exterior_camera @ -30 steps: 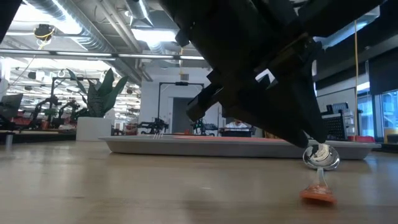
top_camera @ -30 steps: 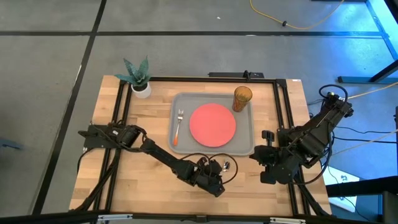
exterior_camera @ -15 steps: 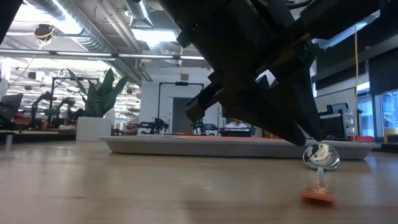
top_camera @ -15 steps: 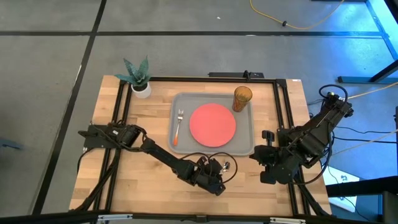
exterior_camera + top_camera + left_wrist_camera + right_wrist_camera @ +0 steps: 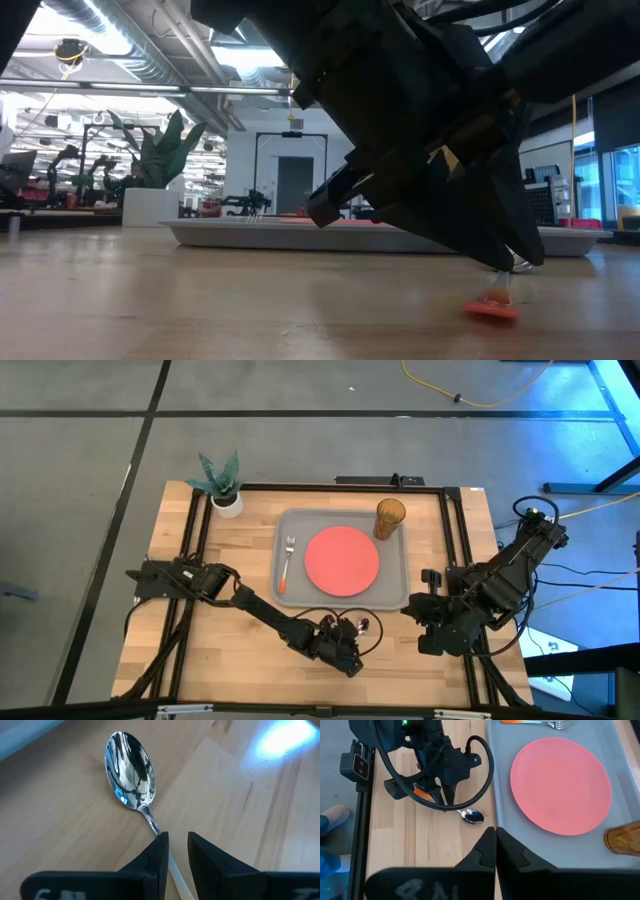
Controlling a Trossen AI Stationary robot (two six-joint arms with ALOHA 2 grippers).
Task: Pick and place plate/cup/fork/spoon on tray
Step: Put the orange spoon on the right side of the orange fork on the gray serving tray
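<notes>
I've got the left gripper down low over the wooden table, just in front of the large flat grey rectangular tray, and its two dark fingers stand a narrow gap apart, straddling the thin neck of the small silver spoon with the rounded bowl and orange handle. In the left wrist view the shiny bowl lies face up on the wood just beyond the fingertips, with the stem running back between them; I can't tell whether the pads actually press on the stem. From table height the orange handle end shows under the gripper and seems to rest on the wood. On the tray sits the flat round coral-red plate in the middle, the small metal fork with the orange handle beside it along the tray's left side, and the translucent amber-brown tumbler upright in the far right corner. The right gripper waits high over the table just right of the tray, fingers pressed together on nothing. A white pot with a green plant stands at the far left corner.
</notes>
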